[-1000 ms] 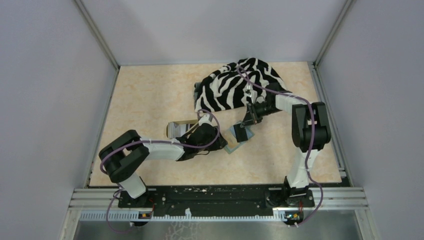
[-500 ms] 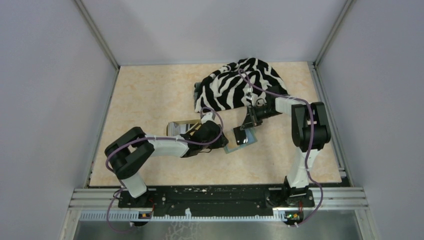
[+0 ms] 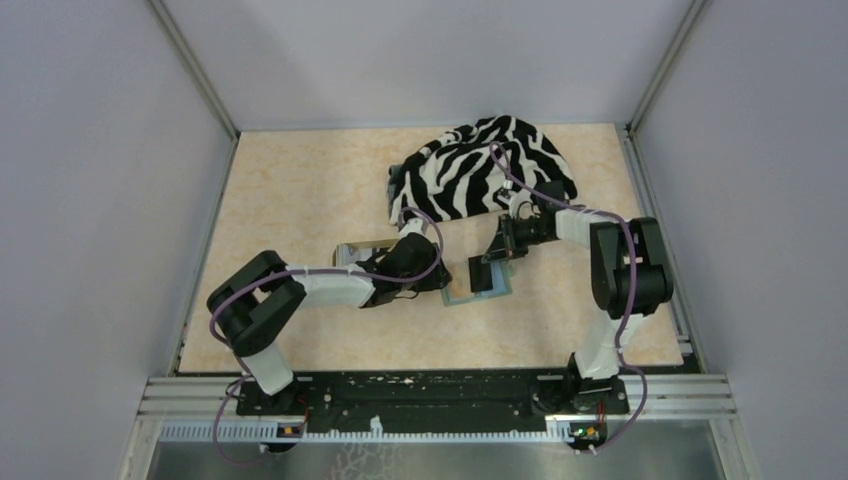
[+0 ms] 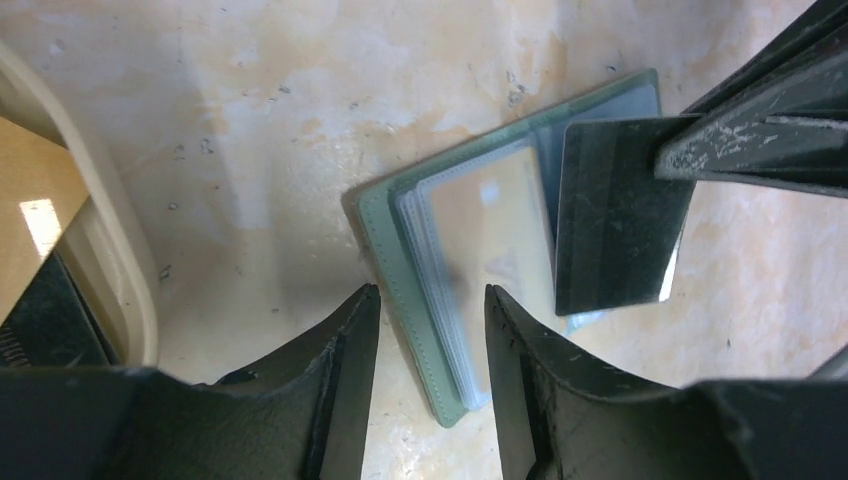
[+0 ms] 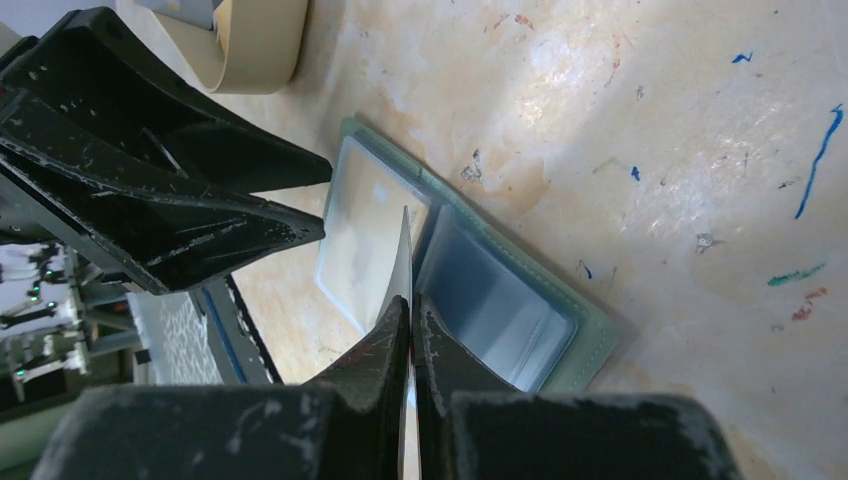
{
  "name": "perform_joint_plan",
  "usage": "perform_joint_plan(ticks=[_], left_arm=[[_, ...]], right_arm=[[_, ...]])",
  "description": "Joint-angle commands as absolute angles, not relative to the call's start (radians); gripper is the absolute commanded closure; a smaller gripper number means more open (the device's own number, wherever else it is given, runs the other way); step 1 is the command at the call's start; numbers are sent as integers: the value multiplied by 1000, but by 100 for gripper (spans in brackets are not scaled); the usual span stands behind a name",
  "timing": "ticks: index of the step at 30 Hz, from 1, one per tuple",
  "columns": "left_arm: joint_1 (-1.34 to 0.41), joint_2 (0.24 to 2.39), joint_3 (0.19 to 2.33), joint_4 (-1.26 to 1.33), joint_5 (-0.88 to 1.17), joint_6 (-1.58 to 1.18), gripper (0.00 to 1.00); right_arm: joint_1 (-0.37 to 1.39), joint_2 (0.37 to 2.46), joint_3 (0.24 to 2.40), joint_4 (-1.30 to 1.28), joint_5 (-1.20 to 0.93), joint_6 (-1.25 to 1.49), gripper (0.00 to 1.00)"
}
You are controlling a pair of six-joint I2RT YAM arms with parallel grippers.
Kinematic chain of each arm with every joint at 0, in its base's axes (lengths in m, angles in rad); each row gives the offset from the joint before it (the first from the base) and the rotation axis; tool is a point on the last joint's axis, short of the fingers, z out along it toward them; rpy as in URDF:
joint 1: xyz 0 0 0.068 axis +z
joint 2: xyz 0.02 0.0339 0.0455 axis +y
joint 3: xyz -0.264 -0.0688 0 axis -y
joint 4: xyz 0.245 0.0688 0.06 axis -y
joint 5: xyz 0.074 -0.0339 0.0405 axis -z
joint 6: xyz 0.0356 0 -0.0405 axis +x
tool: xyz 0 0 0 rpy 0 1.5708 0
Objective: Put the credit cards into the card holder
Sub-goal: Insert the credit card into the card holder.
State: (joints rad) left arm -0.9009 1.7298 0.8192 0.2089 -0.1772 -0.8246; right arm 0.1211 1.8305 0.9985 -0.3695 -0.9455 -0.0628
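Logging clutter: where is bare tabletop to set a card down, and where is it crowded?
Free: tabletop left of the zebra cloth, and the strip between card holder and arm bases. Crowded: centre, with left end effector, right end effector, dark card, tan tray.

The holder [image 4: 390, 215] lies open on the table [image 3: 300, 190], near the middle. The tray [image 3: 358, 250] sits to its left, and the cloth [image 3: 480, 170] is heaped behind it, near the back. The left gripper [image 4: 428, 300] reaches in from the left, jaws apart at the holder's left edge. The right gripper [image 5: 405, 300] is above the holder, pinching a card [image 4: 615, 215] that is tilted, broad face up, over the holder's middle.
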Motion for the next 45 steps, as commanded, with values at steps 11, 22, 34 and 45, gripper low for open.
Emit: perform_joint_plan(ticks=[11, 22, 34, 45], left_arm=[[-901, 1563, 742, 340, -22, -739, 53], [-900, 1692, 794, 360, 67, -738, 76], [-900, 1743, 797, 312, 27, -746, 78], [-901, 1745, 751, 314, 9, -777, 85]], right_arm=[[90, 1671, 818, -52, -889, 171, 100], [4, 1645, 810, -36, -1057, 173, 100], [5, 1708, 737, 153, -1106, 309, 100], [30, 1730, 718, 180, -1079, 330, 100]])
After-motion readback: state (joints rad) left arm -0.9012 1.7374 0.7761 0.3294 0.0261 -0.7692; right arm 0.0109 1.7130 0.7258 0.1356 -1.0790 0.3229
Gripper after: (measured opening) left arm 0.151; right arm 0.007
